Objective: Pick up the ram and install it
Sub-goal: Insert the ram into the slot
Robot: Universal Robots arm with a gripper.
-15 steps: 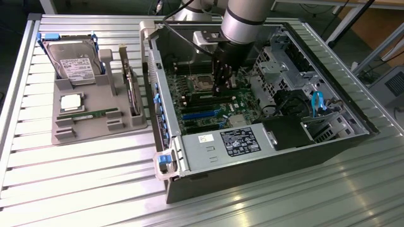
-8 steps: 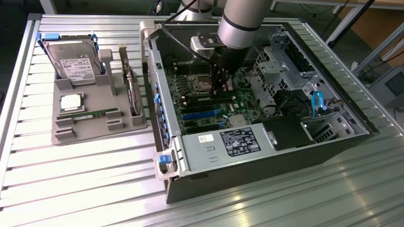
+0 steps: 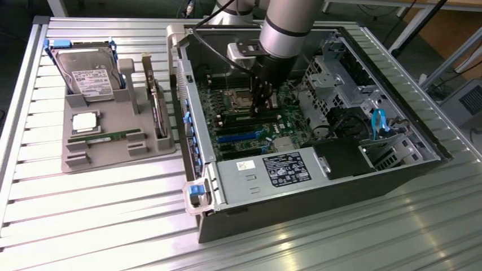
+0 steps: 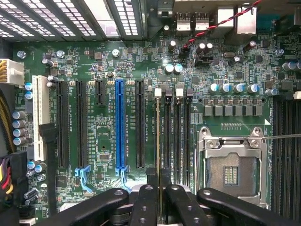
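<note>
ITEM: the ram (image 4: 160,141). A long, thin green board. In the wrist view it is seen edge-on, as a narrow pale line.

POSITION: Inside the open computer case (image 3: 316,186), over the motherboard (image 4: 94,61). It runs along the first of the memory slots (image 4: 178,136), the one on the blue slot's (image 4: 120,122) side, in line with that slot's white latch (image 4: 157,92). The processor socket (image 4: 233,165) lies beyond the slots.

GRIP: The black jaws are pressed together on the ram, pinching it around the middle of its length from both flat sides.

NOT LEGIBLE: The ram's faces and chips are turned away from the wrist view. The jaws cover its middle. Whether its lower edge is seated in the slot or only resting above it cannot be told. In the exterior view the arm (image 3: 290,28) hides the grip.

ALSO ON THE DESK (image 3: 90,226): A grey holder (image 3: 83,161), at the exterior view's left of the case. It carries:
- a spare stick (image 3: 105,137), standing on its long edge
- a silver processor chip (image 3: 84,122)
- a hard drive (image 3: 87,76)
- an expansion card (image 3: 157,107), on edge
</note>
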